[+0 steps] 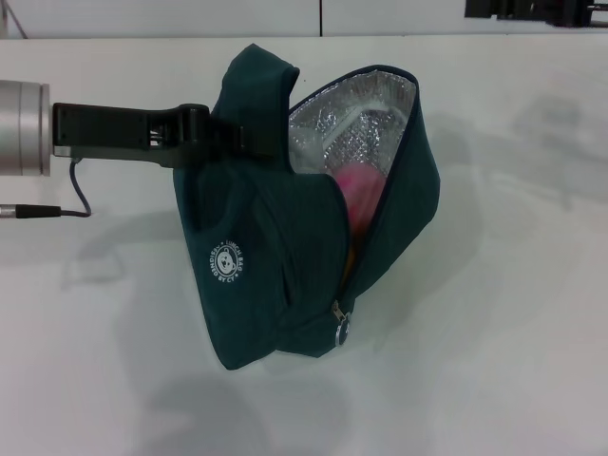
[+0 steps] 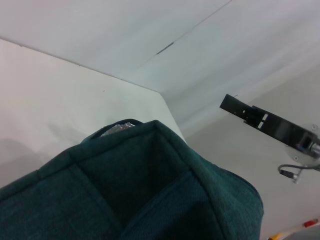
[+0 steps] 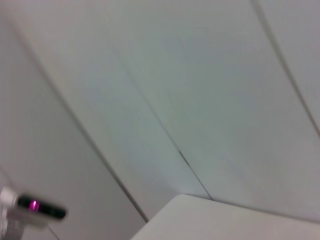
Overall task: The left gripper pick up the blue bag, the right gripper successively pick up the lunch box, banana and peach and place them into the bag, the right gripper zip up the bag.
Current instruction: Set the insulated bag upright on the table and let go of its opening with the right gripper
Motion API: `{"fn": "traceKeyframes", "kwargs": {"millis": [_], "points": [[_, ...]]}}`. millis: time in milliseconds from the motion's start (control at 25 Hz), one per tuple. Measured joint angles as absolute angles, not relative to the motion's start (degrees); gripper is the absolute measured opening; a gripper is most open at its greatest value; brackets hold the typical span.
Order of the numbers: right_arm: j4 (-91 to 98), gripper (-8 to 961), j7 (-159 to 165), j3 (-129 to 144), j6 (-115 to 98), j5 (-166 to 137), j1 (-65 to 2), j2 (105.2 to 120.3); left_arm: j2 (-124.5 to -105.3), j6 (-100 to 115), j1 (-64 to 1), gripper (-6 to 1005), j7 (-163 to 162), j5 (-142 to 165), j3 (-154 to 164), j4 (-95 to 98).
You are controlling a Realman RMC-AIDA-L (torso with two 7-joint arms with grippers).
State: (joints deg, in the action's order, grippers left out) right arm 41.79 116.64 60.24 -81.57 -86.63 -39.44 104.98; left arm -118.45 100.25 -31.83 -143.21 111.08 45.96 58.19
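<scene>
White table [image 1: 494,313] before you, blue bag [image 1: 256,275] upright and unzipped, left gripper [image 1: 204,133] pinching its handle, pink peach [image 1: 359,185] inside, right gripper partly in sight.

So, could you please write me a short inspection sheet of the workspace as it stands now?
Surface: white table, bare around the bag.
Job's things: blue bag held up, mouth open, foil lining showing; peach inside; zip pull at the low end, bag not zipped. Lunch box and banana: not clearly seen.
Clutter: nothing seen.
Grippers: left gripper shut on the bag's handle; right gripper open, at the top right edge of view.
Cables: black cable by the left wrist.
Surroundings: pale wall behind.
</scene>
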Motion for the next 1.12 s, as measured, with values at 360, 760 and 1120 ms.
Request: {"fn": "traceKeyframes", "kwargs": {"millis": [360,760,1120], "points": [[38.51,869,131.40,60.29,-82.47,-87.50,-39.73,103.99,-118.72,100.28,-31.66,35,-142.92,111.08,45.97,58.19],[36.91,864,131.46,60.60,-76.20,-95.82,-40.87,108.26,-118.70,100.36,-32.19,35,-141.82,111.10,45.96,56.64],[36.70,859,130.97,61.58,-71.77,-99.32,-42.06,112.84,-118.51,100.36,-32.74,35,-141.68,111.10,45.96,56.06]]}}
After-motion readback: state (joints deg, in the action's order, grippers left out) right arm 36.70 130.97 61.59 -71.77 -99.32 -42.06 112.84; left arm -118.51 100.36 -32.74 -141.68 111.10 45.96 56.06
